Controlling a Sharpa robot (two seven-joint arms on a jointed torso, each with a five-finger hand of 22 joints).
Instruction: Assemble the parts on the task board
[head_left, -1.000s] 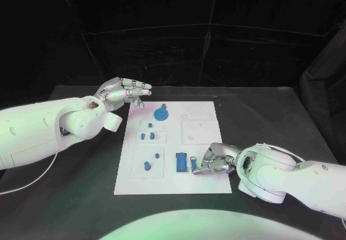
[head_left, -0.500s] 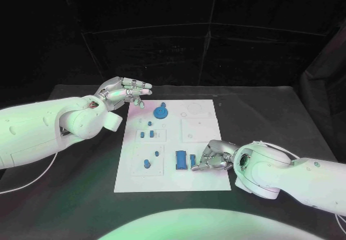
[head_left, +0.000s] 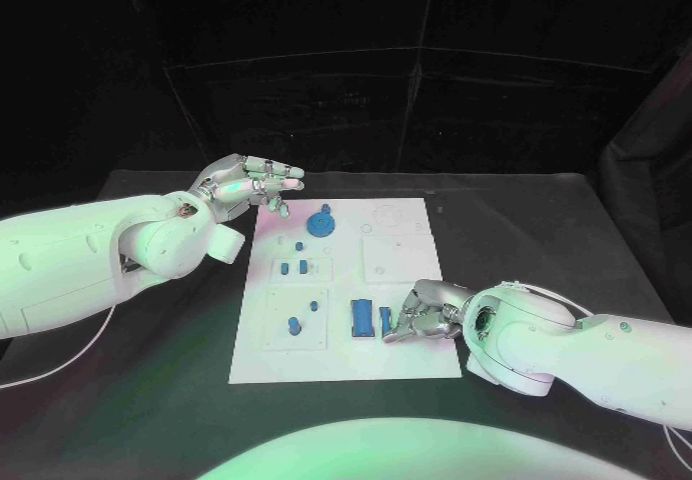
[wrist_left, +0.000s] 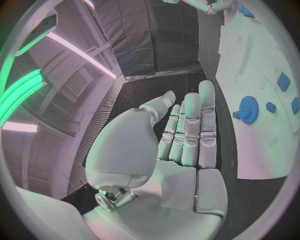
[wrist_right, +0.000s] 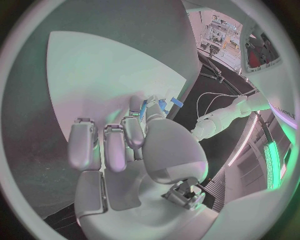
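My right hand is raised above the task board near its front right corner, fingers curled down toward the slim blue bar. That bar stands just beside the larger blue block, which sits at nine o'clock from my fingertips. I cannot tell from the head view whether I am pinching the bar or only hovering over it. The right wrist view shows my fingers bent inward over the white board, with blue pieces past the fingertips, but any contact is hidden behind my thumb.

My left hand hovers off the board's far left corner, above the black table, holding nothing, fingers loosely apart. The blue gear lies on the board at four o'clock from it, well apart. The left wrist view shows my palm flat and bare, fingers straight and side by side, with the gear and its toothed rim clear to the right of the fingers; the head view does not show the teeth that plainly.

At the board's left side sit small blue pegs, and closer to me another small blue piece rests in a raised frame.
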